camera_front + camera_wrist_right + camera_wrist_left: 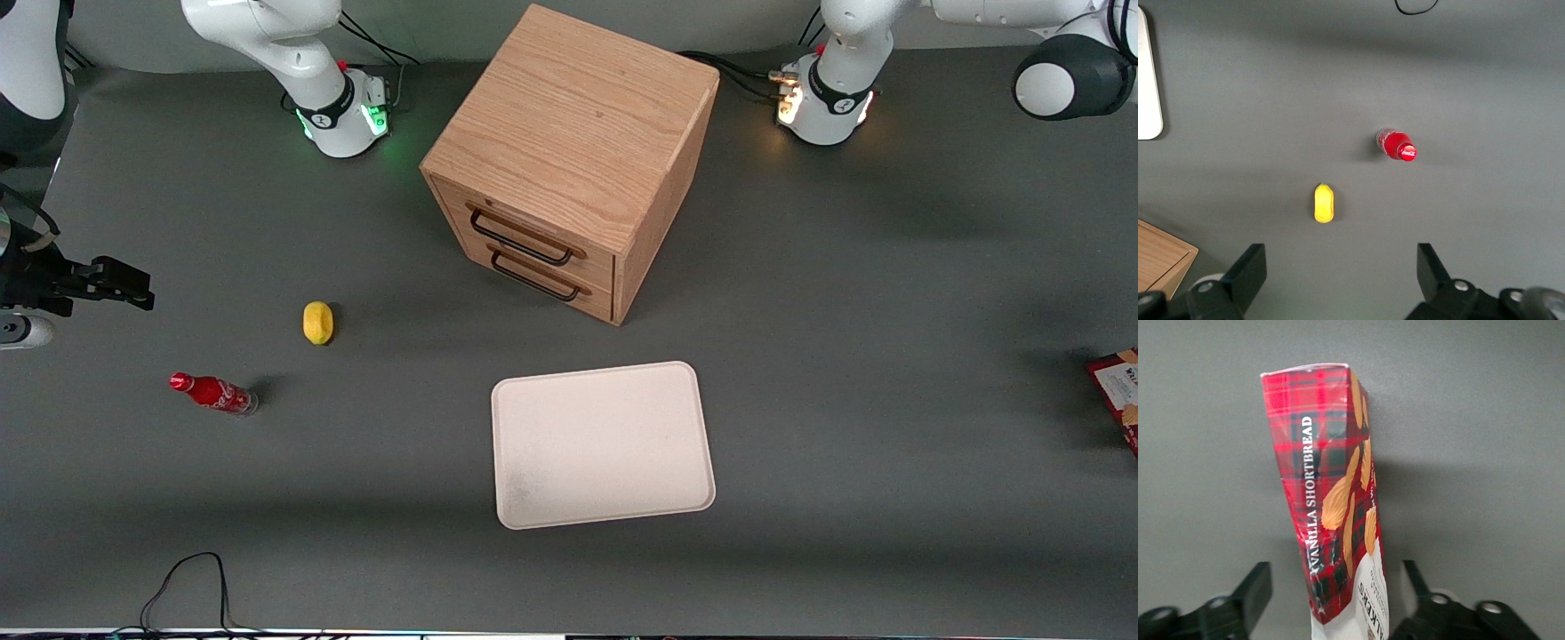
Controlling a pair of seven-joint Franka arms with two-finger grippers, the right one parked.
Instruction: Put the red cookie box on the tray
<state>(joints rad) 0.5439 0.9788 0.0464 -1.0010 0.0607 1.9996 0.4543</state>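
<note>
Red cookie box (pixel 1118 391) lies on the counter (pixel 889 356) at the frame's right edge, well apart from the tray (pixel 533 418); pincer (pixel 1338 603) spread apart astride it, nothing lifted yet

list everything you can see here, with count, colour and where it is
red cookie box: 1, red tartan with tan cookie pictures, on the table at the working arm's end
tray: 1, off-white, in front of the drawer cabinet, nothing on it
drawer cabinet: 1, light wood, two dark handles, mid-table
lemon: 1, yellow, toward the parked arm's end
soda bottle: 1, red, nearer the front camera than the lemon
cable: 1, black, nearest table edge
table: 1, grey
gripper: 1, black, above the box, fingers open either side of it
</note>
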